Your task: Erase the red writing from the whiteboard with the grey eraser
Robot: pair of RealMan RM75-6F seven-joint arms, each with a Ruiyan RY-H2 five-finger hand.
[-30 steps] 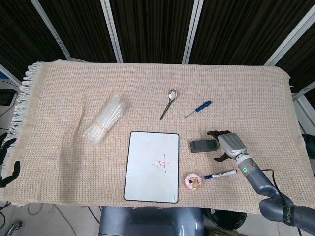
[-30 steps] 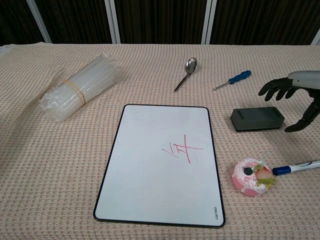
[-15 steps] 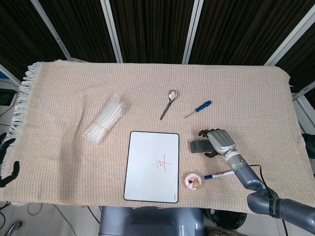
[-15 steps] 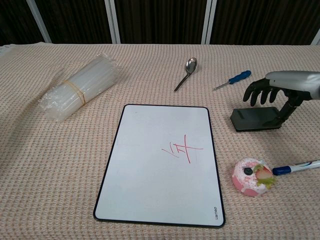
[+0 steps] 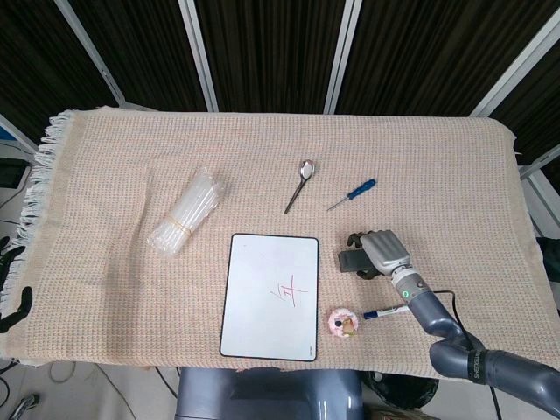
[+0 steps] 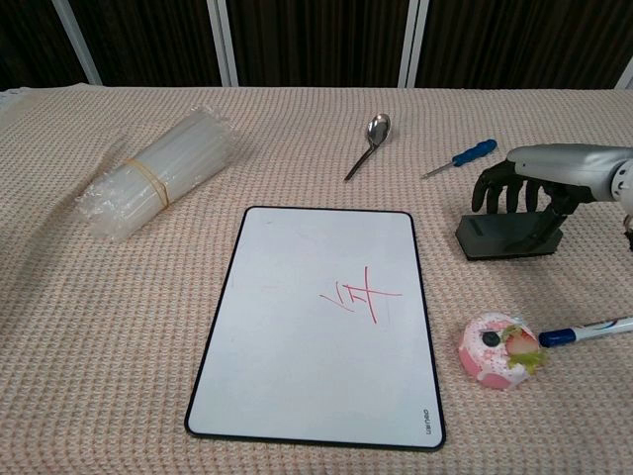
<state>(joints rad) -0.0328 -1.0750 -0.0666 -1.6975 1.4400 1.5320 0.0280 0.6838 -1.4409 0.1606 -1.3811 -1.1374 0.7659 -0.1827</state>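
Observation:
The grey eraser lies flat on the cloth just right of the whiteboard. Red writing sits right of the board's middle. My right hand arches over the eraser, fingers curled down at its far edge and the thumb at its near edge. In the head view the right hand covers the right part of the eraser, beside the whiteboard. Whether it grips is unclear. My left hand shows only as dark spread fingers off the table's left edge, holding nothing.
A blue-capped marker and a pink toy doughnut lie just near of the eraser. A blue screwdriver and a spoon lie behind it. A bundle of clear tubes rests at the left.
My right hand has moved left from beside the eraser to over it and lowered, its fingers curling at the far edge. The eraser and board have not moved.

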